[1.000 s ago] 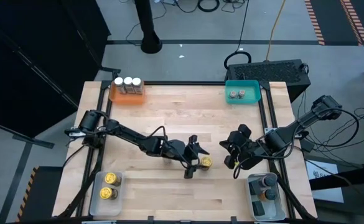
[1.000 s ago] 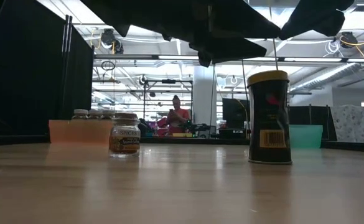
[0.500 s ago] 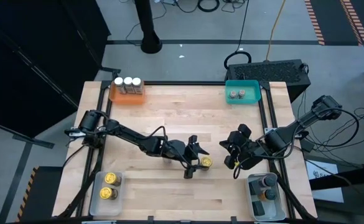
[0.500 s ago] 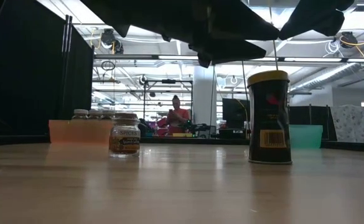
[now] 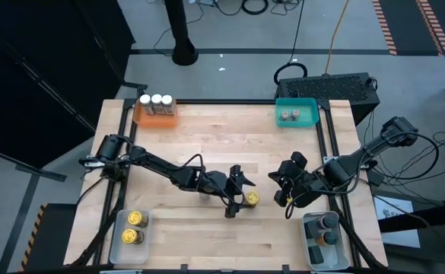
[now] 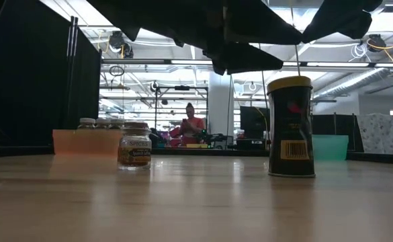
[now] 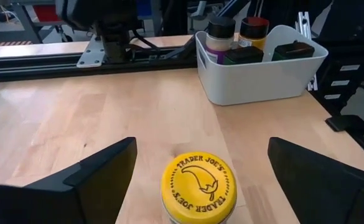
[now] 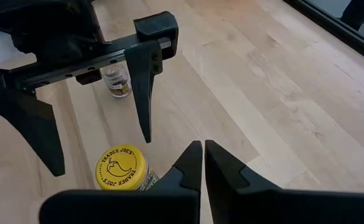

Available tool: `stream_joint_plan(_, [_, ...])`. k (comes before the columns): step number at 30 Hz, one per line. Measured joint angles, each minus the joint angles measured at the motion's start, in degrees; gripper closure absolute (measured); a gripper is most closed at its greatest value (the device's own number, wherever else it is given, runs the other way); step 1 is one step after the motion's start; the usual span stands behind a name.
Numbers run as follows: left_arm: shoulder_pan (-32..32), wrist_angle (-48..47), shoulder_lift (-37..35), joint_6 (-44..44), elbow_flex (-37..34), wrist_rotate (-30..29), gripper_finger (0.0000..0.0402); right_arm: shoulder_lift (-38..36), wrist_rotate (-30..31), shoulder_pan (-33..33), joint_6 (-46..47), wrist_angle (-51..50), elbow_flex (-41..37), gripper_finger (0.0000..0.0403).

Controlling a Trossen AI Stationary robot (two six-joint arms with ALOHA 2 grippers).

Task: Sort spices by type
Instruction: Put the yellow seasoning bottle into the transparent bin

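from above, the left gripper [image 5: 239, 193] sits mid-table with its fingers spread wide, and the yellow-lidded spice jar [image 5: 251, 199] stands right at its fingertips, not gripped; the right gripper [image 5: 284, 185] waits just off to the jar's far side, pinched shut and empty. at table height the same jar [image 6: 291, 126] stands tall and upright under the dark arms, a squat glass spice jar [image 6: 134, 146] well apart from it. through the left wrist camera the yellow lid [image 7: 198, 182] sits dead centre between the two open fingers [image 7: 101, 170], untouched, with a white bin [image 7: 262, 78] of jars beyond. the right wrist camera shows that lid [image 8: 120, 167] off to the left of its closed fingertips. a rigid, light jar by the look of it, smooth-sided and likely slippery, tall enough to tip: i'd squeeze the body just under the lid.
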Motion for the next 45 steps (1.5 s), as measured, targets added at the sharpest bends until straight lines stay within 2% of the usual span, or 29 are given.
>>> stream_joint_plan(8, [0.75,-1.87,0.03,-0.39,-0.02,0.43,0.0033,0.0,0.12,0.0,-0.13,-0.06,0.0,0.0403])
stream_joint_plan(28, [0.96,7.53,9.45,-0.02,-0.02,2.51,0.0034,0.02,0.18,0.0,-0.73,-0.08,-0.04,0.0403])
stream_joint_plan(45, [1.12,10.39,9.59,3.02,0.02,1.94,0.0042,0.02,0.19,0.0,-1.27,0.02,-0.04,0.0403])
